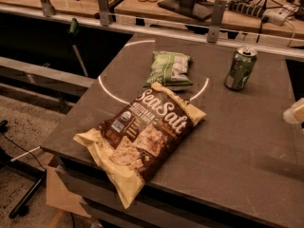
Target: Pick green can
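Note:
The green can (241, 68) stands upright on the dark table (247, 146), at the back right, with a silver top rim. Only a pale piece of my gripper (295, 113) shows at the right edge of the camera view, well above the table. It is to the right of the can and nearer the front, well apart from it. The rest of the arm is out of view. Nothing shows in its hold.
A large brown Sea Salt chip bag (142, 137) lies across the table's front left. A flat green-and-white snack bag (169, 69) lies behind it, left of the can. A railing with metal posts (216, 13) runs behind the table. The table's left edge drops to the floor.

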